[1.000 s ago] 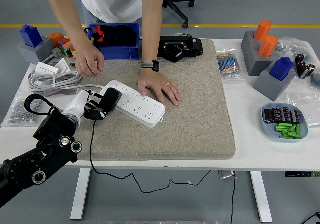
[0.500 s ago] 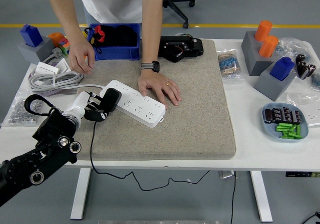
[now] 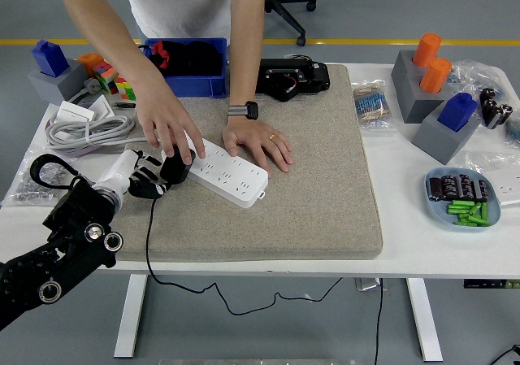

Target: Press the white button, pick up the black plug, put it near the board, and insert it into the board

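Left robot hand at the grey mat's left edge, fingers open just left of the black plug, plug touching the white power strip's left end, person's hand on that end, other hand flat just behind the strip.

A blue bin, coiled grey cable and orange cylinders sit around.
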